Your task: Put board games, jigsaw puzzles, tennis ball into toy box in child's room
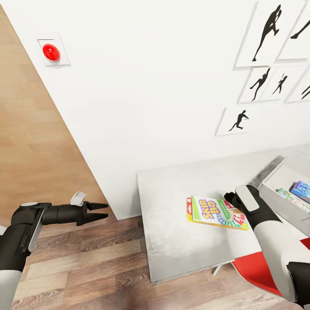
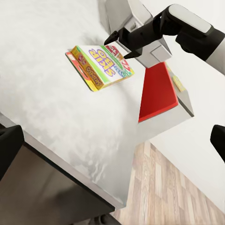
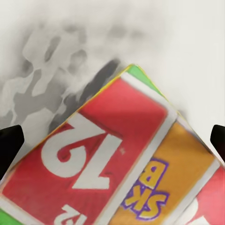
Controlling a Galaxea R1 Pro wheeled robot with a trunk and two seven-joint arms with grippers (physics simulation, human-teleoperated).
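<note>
Board game [image 1: 217, 212], flat glossy rectangle, table [image 1: 172, 241]

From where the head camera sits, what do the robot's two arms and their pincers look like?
Both arms wear smooth white shells that turn matte black toward the wrist. The left gripper ends in two pointed black fingers, with a small pale grey block on its wrist. The right gripper has the same black fingers, behind a rounded grey-white wrist cover.

Colours on the pale grey table [image 1: 172, 241]

The board game [image 1: 215, 212] cover is yellow, green and red with purple lettering; at 3 o'clock the light grey toy box [image 1: 275, 193] holds blue covers.
</note>
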